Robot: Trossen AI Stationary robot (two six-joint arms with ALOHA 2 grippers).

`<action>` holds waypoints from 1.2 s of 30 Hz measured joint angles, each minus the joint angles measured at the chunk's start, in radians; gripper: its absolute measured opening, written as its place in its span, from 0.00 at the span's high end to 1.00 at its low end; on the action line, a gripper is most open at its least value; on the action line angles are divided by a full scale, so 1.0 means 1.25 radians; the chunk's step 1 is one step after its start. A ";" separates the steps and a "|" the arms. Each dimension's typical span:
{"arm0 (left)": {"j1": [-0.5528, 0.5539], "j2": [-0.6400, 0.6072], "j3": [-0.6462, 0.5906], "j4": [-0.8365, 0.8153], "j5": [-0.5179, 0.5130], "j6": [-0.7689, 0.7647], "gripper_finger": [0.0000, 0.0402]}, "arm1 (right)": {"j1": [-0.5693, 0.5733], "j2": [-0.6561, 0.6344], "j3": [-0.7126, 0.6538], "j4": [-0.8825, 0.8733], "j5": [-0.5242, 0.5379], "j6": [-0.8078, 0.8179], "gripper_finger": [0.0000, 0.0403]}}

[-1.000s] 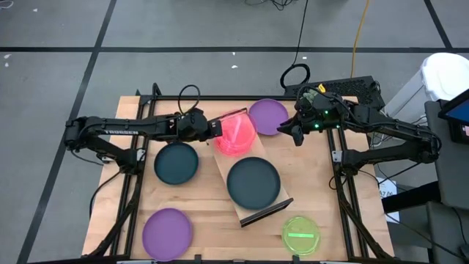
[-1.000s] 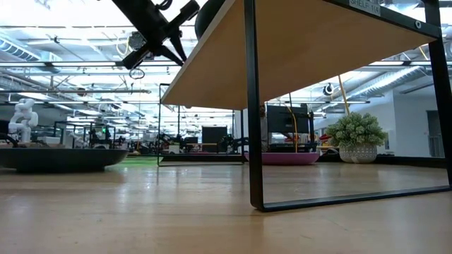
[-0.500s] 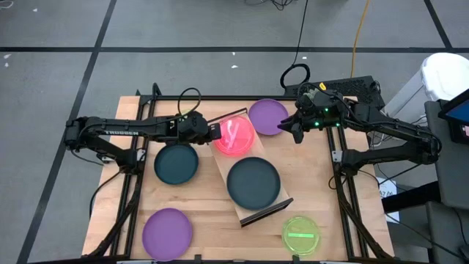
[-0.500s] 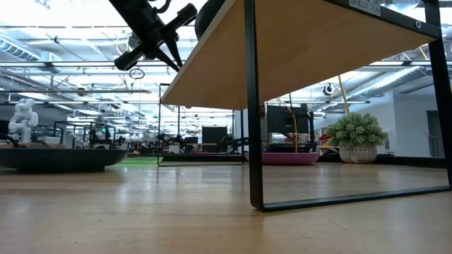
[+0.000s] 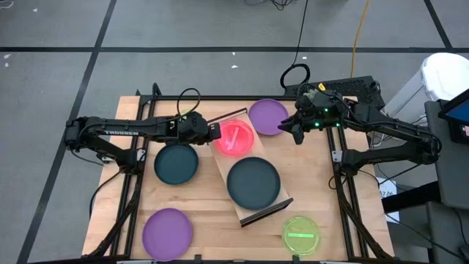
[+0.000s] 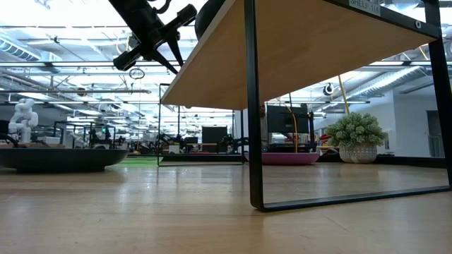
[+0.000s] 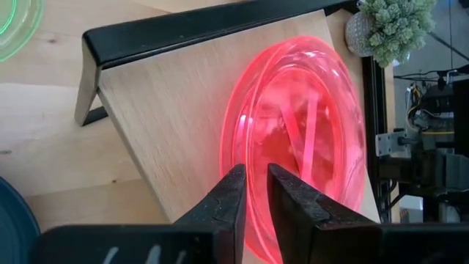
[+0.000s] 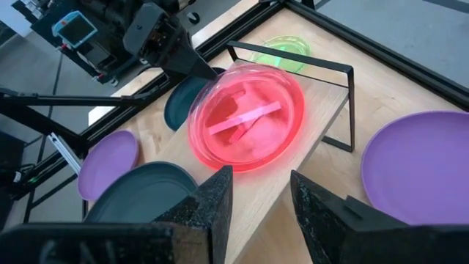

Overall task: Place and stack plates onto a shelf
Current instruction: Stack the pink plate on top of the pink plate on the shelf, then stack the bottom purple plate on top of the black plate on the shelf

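The shelf (image 5: 226, 166) lies slantwise on the table. A dark teal plate (image 5: 253, 183) rests on its near half. A translucent pink plate (image 5: 236, 138) lies flat on its far end, and a second rim line in the left wrist view hints at another pink plate under it. My left gripper (image 7: 255, 183) is at the pink plate's left rim, its fingers slightly apart with the rim between them. My right gripper (image 5: 292, 133) hovers open beside the far purple plate (image 5: 267, 116), holding nothing. My left gripper has one finger above and one below the pink plate's rim (image 7: 254, 158), coming slanting down from the table's left. Whether the fingers touch the rim, I cannot tell. The plate lies flat on the shelf board.
On the table lie another dark teal plate (image 5: 176, 163) left of the shelf, a purple plate (image 5: 167, 231) at the near left and a green plate (image 5: 301, 235) at the near right. Dark rails (image 5: 264, 213) close the shelf's short ends.
The pink plate, held tilted with its left side raised a second ago, has come down flat on the shelf's far end. My left gripper has tipped down a little and its fingers have parted slightly.
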 joint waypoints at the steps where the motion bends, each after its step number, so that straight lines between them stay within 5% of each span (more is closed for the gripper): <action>1: 0.000 0.000 0.000 -0.002 -0.002 0.000 0.85 | 0.000 0.000 0.000 0.000 0.000 -0.003 0.70; 27: -0.072 -0.031 0.000 -0.014 0.009 0.001 0.84 | 0.000 0.000 0.000 -0.048 -0.006 0.072 0.70; 36: -0.095 -0.057 0.000 -0.014 0.020 0.043 0.84 | 0.002 -0.001 0.000 -0.048 -0.102 0.176 0.70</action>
